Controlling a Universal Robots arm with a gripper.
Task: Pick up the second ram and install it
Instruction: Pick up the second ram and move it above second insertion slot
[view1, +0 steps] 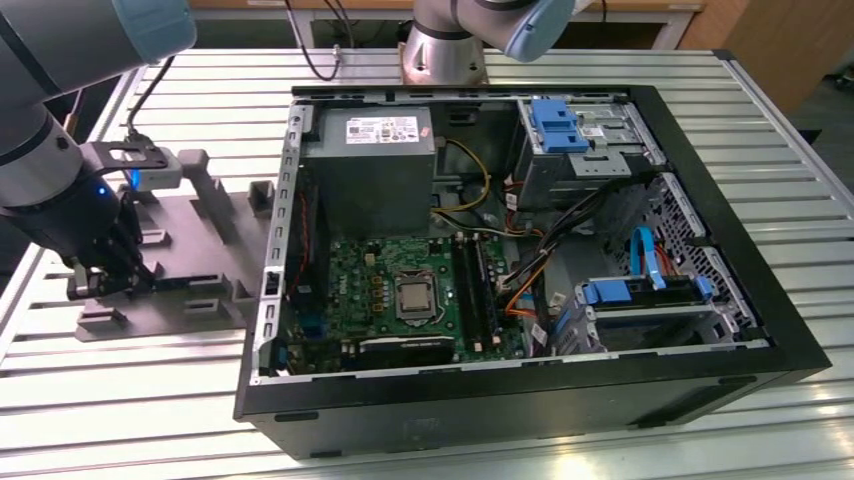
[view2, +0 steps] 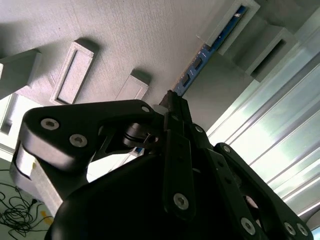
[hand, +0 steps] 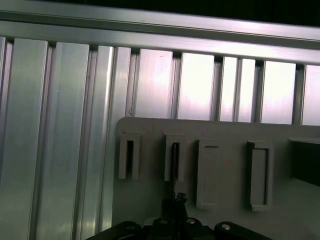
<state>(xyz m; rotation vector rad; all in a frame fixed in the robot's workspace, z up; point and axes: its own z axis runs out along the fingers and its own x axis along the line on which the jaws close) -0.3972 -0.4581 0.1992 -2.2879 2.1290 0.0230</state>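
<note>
The second ram (view2: 201, 54) stands on edge in a slot of the grey holder block (view2: 125, 35), showing as a thin bluish strip with small dark chips. In the first wrist view the second ram (hand: 175, 157) is a dark sliver in the second slot of the holder block (hand: 225, 130). My gripper (view2: 172, 98) has its black fingers closed together on the near end of the stick, and its tip (hand: 174, 201) sits right at that slot. In the exterior view the gripper (view1: 111, 283) is down on the holder block (view1: 200, 235) at the exterior view's left.
An open computer case (view1: 747, 300) lies at the middle of the ribbed metal table (view1: 120, 420). Inside are the green circuit board (view1: 360, 290) with long black slots (view1: 474, 290), a grey power supply (view1: 371, 160) and blue drive brackets (view1: 561, 125). Cables run across the case.
</note>
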